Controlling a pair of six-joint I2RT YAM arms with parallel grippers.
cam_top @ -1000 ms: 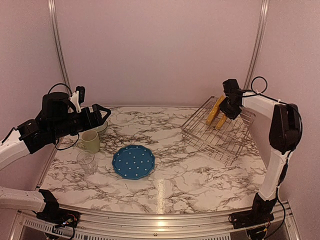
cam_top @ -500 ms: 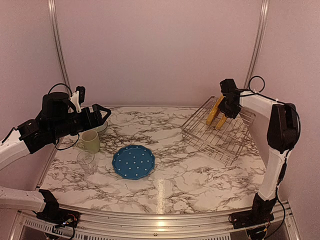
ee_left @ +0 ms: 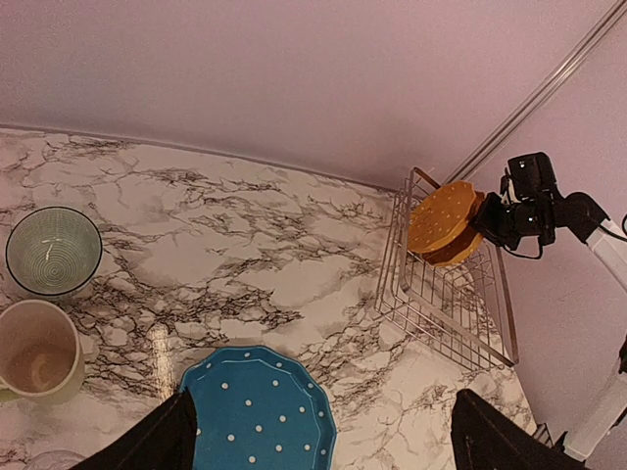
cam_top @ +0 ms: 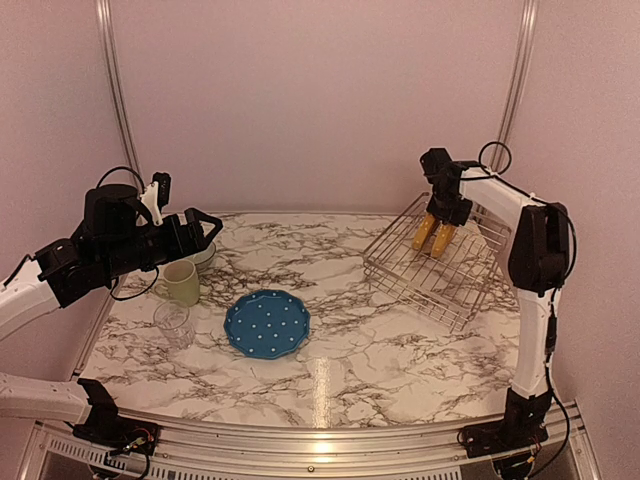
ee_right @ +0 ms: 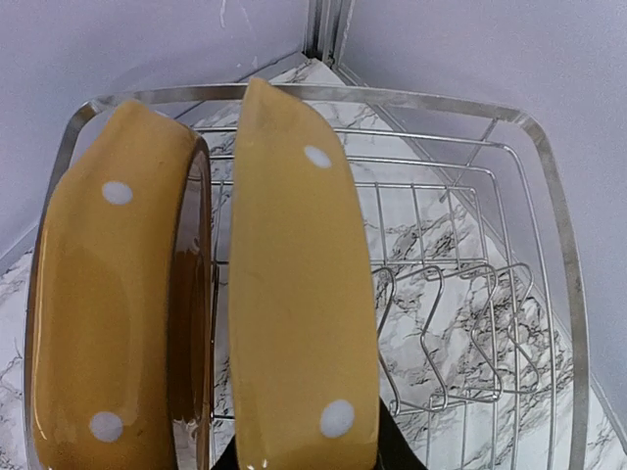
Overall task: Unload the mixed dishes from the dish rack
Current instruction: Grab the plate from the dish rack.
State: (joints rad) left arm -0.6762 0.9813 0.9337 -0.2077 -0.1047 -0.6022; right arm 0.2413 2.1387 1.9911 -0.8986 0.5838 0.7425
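The silver wire dish rack (cam_top: 437, 272) stands at the back right and holds two yellow-orange dotted plates (cam_top: 425, 232) on edge. My right gripper (cam_top: 441, 208) is over them. In the right wrist view its jaws straddle the rim of the right-hand plate (ee_right: 299, 294), shut on it, with the other plate (ee_right: 108, 313) just to the left. The blue dotted plate (cam_top: 267, 323), pale green mug (cam_top: 181, 282), clear glass (cam_top: 173, 323) and small pale bowl (cam_top: 203, 255) sit on the table at the left. My left gripper (cam_top: 203, 228) hangs open and empty above the bowl.
The rack's upright tines (ee_right: 460, 323) stand right of the held plate. The rack (ee_left: 451, 294) sits close to the right wall and back corner. The marble table (cam_top: 360, 340) lies between the blue plate (ee_left: 257, 411) and the rack.
My right gripper has turned almost in place at the rack's far end. The two yellow plates still stand in the rack. The left arm has not moved.
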